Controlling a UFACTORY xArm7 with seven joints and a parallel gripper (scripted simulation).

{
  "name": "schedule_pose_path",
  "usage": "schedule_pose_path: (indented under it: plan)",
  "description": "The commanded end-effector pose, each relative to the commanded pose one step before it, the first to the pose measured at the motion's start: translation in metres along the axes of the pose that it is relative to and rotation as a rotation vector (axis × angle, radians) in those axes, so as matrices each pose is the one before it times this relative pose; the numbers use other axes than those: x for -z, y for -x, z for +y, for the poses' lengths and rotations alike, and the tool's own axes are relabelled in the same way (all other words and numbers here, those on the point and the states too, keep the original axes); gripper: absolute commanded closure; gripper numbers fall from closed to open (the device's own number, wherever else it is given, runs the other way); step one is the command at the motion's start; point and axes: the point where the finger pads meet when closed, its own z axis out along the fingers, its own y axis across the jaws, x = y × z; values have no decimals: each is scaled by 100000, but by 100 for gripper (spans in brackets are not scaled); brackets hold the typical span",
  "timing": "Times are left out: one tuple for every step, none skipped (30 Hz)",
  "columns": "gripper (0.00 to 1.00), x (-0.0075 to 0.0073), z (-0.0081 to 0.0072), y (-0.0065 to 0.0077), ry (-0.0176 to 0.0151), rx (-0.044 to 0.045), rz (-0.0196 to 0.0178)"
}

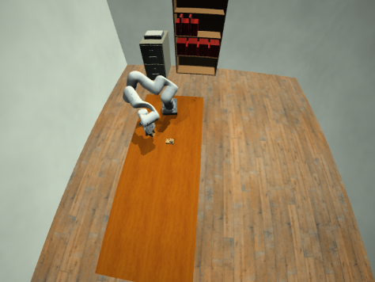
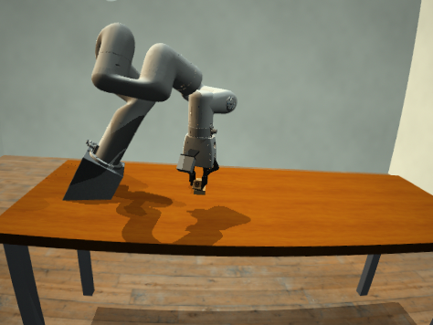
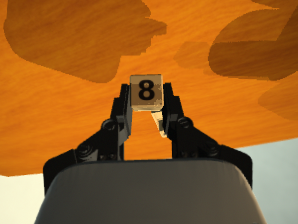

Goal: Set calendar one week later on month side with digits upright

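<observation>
1. The tool point(image 3: 146, 107) is clenched on a small wooden cube point(image 3: 146, 91), one black finger point(image 3: 123, 107) pressed to each side of it
2. The cube face turned toward the wrist view carries a black 8, and it reads upright there
3. From the side, the cube point(image 2: 198, 183) hangs in the tool point(image 2: 199, 182) well above the worktop point(image 2: 297, 214), with the tool's shadow off to the front right
4. From above, the tray point(image 1: 170, 141) lies on the worktop point(image 1: 158, 222) a little to the right of the tool point(image 1: 149, 131), near the arm's base; it is too small to read any digit or month name on it
5. A filing cabinet point(image 1: 155, 55) and a bookshelf point(image 1: 199, 12) stand by the far wall
</observation>
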Motion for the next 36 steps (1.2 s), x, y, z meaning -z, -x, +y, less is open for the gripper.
schedule_pose_path:
  plan:
    - [73, 62, -52, -86, 306, 598, -2093]
    - [73, -3, 2, -16, 100, -45, -693]
    - [73, -4, 3, -27, 157, -69, -1181]
    - [73, 0, 0, 0, 0, 0, 0]
    - [73, 0, 0, 0, 0, 0, 0]
    - [73, -5, 5, -35, 195, -84, -1692]
    - [73, -6, 5, -40, 201, -82, -2170]
    - [73, -5, 5, -41, 167, -62, -2571]
    - [73, -4, 4, -37, 98, -25, -2853]
    - [73, -2, 1, -30, 6, 22, -2986]
    - [73, 0, -2, -22, -89, 68, -2951]
    - [73, 2, -5, -13, -166, 104, -2746]
    - [73, 3, -6, -7, -209, 121, -2386]
    - [73, 4, -7, -2, -209, 117, -1905]
    - [73, 3, -6, 0, -171, 94, -1354]
    - [73, 20, -2, -149, -49, 26, -357]
    - [73, 15, 0, -112, 0, 0, 0]
    - [73, 2, 0, -18, 0, 0, 0]
    - [73, 1, -1, -1, 5, -5, -66]
    - [73, 3, -5, -8, 29, -29, -407]
    - [73, 0, 0, 0, 0, 0, 0]
    - [73, 0, 0, 0, 0, 0, 0]
    - [73, 7, -10, -18, 64, -63, -957]
    - [73, 10, -14, -29, 97, -93, -1599]
    - [73, 11, -15, -37, 114, -102, -2235]
    - [73, 8, -11, -41, 106, -85, -2786]
    - [73, 4, -5, -40, 71, -42, -3183]
    - [73, -3, 3, -36, 16, 16, -3374]
    - [73, -9, 10, -29, -45, 73, -3323]
    - [73, -12, 14, -22, -94, 114, -3027]
    - [73, -14, 14, -16, -117, 127, -2514]
    - [73, -12, 12, -10, -109, 112, -1846]
    - [73, 5, 6, -93, -58, 58, -863]
    - [73, 21, 0, -164, 1, 0, 0]
    - [73, 3, 0, -26, 0, 0, 0]
    - [73, 0, 0, 0, 0, 0, 0]
